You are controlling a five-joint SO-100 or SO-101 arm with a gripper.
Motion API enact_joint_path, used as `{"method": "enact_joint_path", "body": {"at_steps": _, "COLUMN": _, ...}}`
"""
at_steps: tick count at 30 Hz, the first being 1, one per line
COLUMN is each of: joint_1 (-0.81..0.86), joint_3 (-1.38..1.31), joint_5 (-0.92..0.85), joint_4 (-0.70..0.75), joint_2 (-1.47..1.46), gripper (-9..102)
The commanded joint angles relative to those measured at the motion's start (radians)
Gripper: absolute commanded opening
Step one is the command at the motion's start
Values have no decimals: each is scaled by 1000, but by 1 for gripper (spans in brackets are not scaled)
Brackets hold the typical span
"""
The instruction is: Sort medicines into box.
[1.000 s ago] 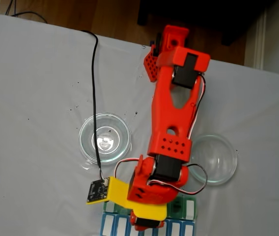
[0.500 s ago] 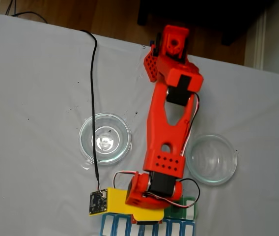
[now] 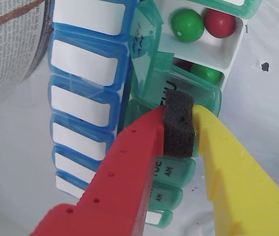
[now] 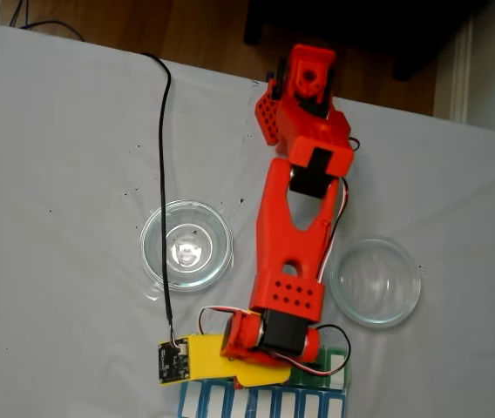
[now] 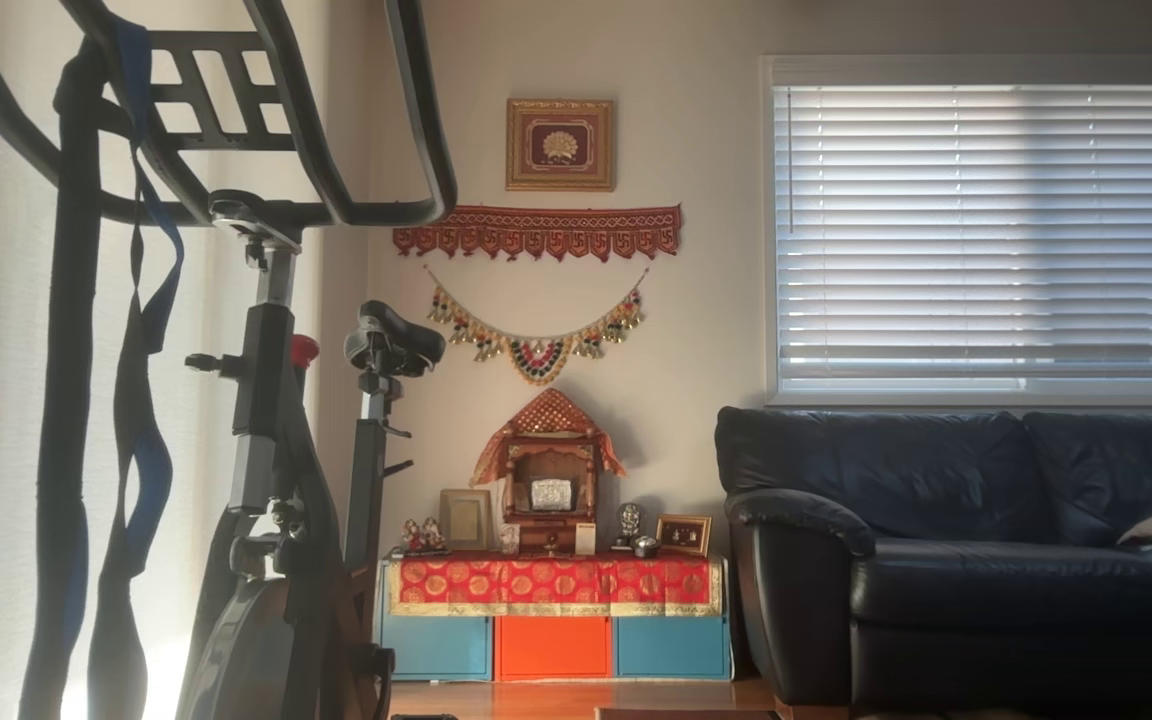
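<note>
In the wrist view my gripper (image 3: pixel 180 112), one red and one yellow finger with a black foam pad (image 3: pixel 179 129) between the tips, is shut and rests against a half-raised lid of the green box (image 3: pixel 152 86). Past the tips an open compartment holds one green pill (image 3: pixel 187 25) and one red pill (image 3: pixel 220 22). The neighbouring compartment shows another green pill (image 3: pixel 206 73) and a dark red one (image 3: pixel 183 64), partly under the lid. In the fixed view the red arm (image 4: pixel 293 235) reaches down over the box (image 4: pixel 328 366) at the bottom edge.
A blue row with white lids (image 3: pixel 83 101) adjoins the box, seen too along the bottom edge of the fixed view (image 4: pixel 269 404). Two round clear dishes (image 4: pixel 186 244) (image 4: pixel 376 281) flank the arm on the white cloth. A black cable (image 4: pixel 166 174) runs to the wrist camera.
The arm has stretched further toward the bottom edge of the fixed view, bringing the wrist and its camera board lower over the box.
</note>
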Motion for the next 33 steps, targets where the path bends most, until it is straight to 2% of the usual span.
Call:
{"method": "enact_joint_path", "body": {"at_steps": 1, "joint_1": -3, "joint_3": -103, "joint_5": -14, "joint_4": 23, "joint_2": 15, "gripper": 1}}
{"method": "enact_joint_path", "body": {"at_steps": 11, "joint_1": -3, "joint_3": -262, "joint_5": 2, "joint_4": 112, "joint_2": -126, "gripper": 1}}
{"method": "enact_joint_path", "body": {"at_steps": 24, "joint_1": -11, "joint_3": -273, "joint_5": 38, "joint_4": 133, "joint_2": -190, "gripper": 1}}
{"method": "enact_joint_path", "body": {"at_steps": 33, "joint_1": 8, "joint_3": -462, "joint_5": 60, "joint_4": 175, "joint_2": -296, "gripper": 1}}
